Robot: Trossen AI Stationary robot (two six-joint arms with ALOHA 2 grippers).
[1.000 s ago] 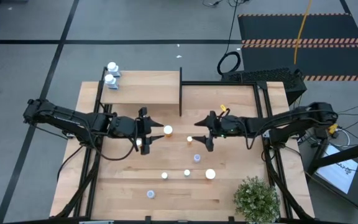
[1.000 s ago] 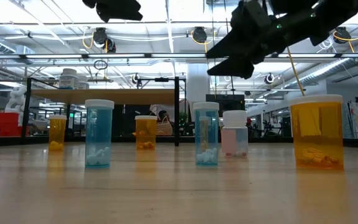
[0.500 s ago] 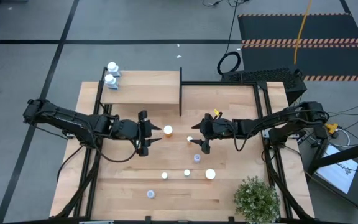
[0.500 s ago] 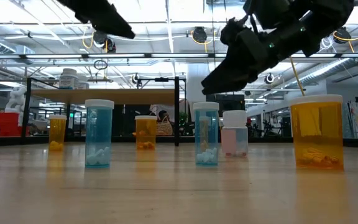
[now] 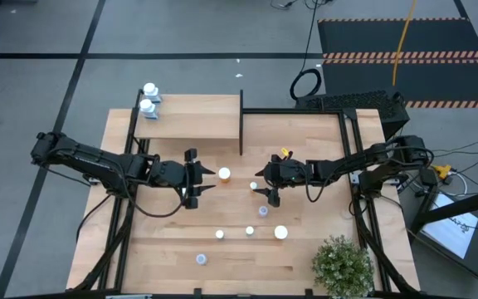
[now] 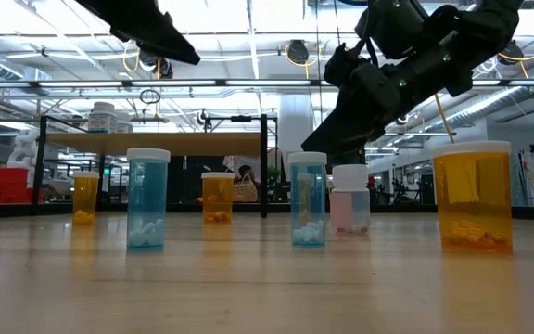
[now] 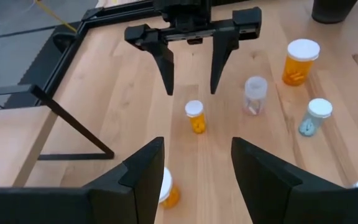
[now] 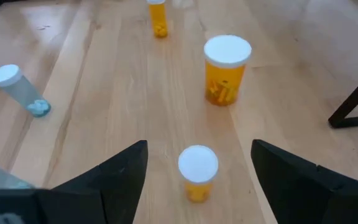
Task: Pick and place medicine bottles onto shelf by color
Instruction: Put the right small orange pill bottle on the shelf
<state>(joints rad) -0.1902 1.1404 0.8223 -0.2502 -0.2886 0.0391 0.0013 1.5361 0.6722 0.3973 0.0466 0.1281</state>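
My right gripper is open, a finger on either side of a small orange bottle that stands on its base on the tabletop; the fingers do not touch it. My left gripper is open and empty, facing the right one, with a larger orange bottle beside one finger. The shelf at the far left carries two white bottles. Several more bottles stand nearer the table's front.
A green potted plant stands at the near right corner. The shelf's black upright panel rises at the shelf's right end, just behind the two grippers. Blue, clear and orange bottles stand scattered between the grippers and the near edge.
My right gripper has gone down, staying open, and now stands about the small orange bottle. My left gripper has come down a little. No bottle has moved.
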